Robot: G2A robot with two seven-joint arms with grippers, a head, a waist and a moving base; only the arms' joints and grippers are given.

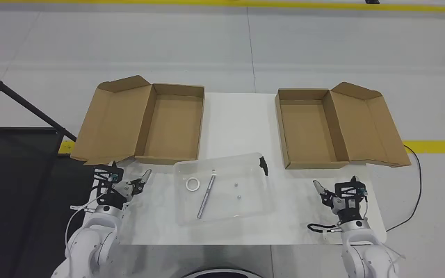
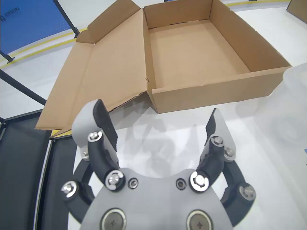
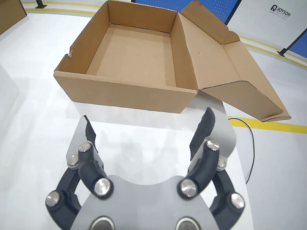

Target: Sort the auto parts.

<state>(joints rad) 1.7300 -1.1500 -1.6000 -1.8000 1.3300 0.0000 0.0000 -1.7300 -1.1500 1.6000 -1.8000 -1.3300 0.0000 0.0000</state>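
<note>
Evidently nothing is sorted yet: the metal rod (image 1: 206, 195), white ring (image 1: 192, 183) and black part (image 1: 263, 165) all lie in the clear tray (image 1: 218, 158) at the near middle of the table (image 1: 243, 111). The left box (image 1: 174, 128) and right box (image 1: 306, 132) flank it farther back with lids folded outward, probably so each arm can serve its own side. The left gripper (image 2: 156, 111) hovers at the table's left edge, jaws spread and holding nothing. The right gripper (image 3: 146, 114), at the right edge, is likewise released. Open tabletop separates the grippers from the tray, whose walls favour reaching in from above.
</note>
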